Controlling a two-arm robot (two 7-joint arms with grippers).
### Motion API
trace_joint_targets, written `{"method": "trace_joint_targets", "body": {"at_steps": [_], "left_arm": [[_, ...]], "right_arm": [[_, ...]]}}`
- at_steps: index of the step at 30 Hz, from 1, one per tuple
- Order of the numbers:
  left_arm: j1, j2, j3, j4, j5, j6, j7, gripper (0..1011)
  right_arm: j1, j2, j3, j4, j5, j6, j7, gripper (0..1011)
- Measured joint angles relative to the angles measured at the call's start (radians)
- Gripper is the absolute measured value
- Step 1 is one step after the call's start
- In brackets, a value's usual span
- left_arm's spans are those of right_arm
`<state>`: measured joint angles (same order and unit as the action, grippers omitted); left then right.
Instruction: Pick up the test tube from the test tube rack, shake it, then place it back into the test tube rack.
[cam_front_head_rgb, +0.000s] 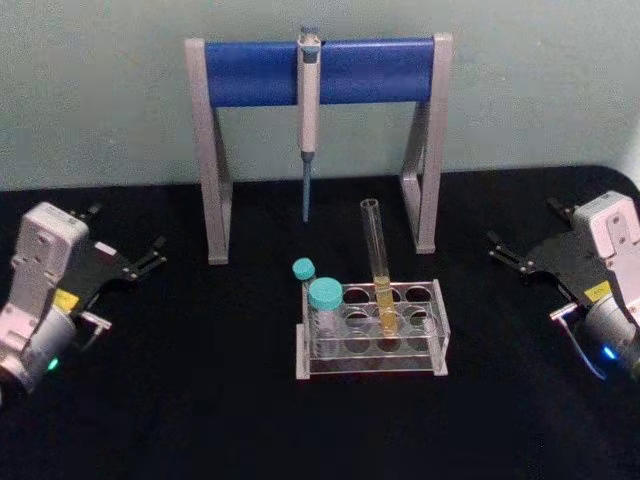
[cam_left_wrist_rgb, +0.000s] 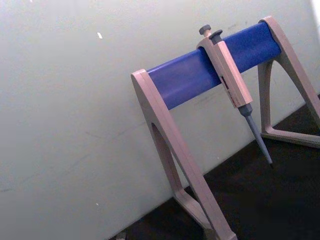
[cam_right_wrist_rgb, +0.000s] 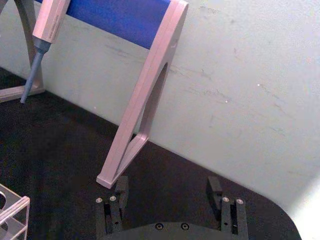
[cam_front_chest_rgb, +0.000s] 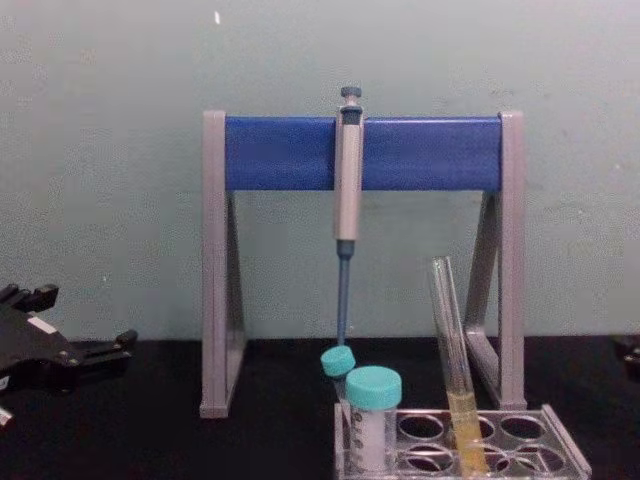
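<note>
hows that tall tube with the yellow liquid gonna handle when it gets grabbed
Probably rigid and fragile: the test tube looks like thin clear glass. Likely slippery and light, since it's slim and smooth with yellow liquid only near the bottom. It's capless and leans in the test tube rack, so hard shaking could spill it.

The test tube is clear glass with yellow liquid low down. The test tube rack is clear plastic. Two short tubes have teal caps. The stand has grey legs and a blue bar. The table is black and the wall pale green.
</note>
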<state>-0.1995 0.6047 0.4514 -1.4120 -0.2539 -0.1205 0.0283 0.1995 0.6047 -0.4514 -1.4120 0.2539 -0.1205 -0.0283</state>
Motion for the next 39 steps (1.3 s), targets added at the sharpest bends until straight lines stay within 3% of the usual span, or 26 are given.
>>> {"method": "trace_joint_targets", "body": {"at_steps": [10,21,30,39], "left_arm": [[0.0,0.0,0.0,0.0,0.0,0.0,0.0,1001],[0.0,0.0,0.0,0.0,0.0,0.0,0.0,1001],[0.0,0.0,0.0,0.0,0.0,0.0,0.0,1001],[0.0,0.0,0.0,0.0,0.0,0.0,0.0,1002]], "right_arm": [[0.0,0.0,0.001,0.0,0.0,0.0,0.0,1000],[-0.018,-0.01,0.043,-0.017,0.016,-0.045,0.053,1000],[-0.027,-0.013,0.072,-0.068,0.09,-0.091,0.174,1000],[-0.024,-0.025,0.07,-0.124,0.168,-0.082,0.316,1000]]}}
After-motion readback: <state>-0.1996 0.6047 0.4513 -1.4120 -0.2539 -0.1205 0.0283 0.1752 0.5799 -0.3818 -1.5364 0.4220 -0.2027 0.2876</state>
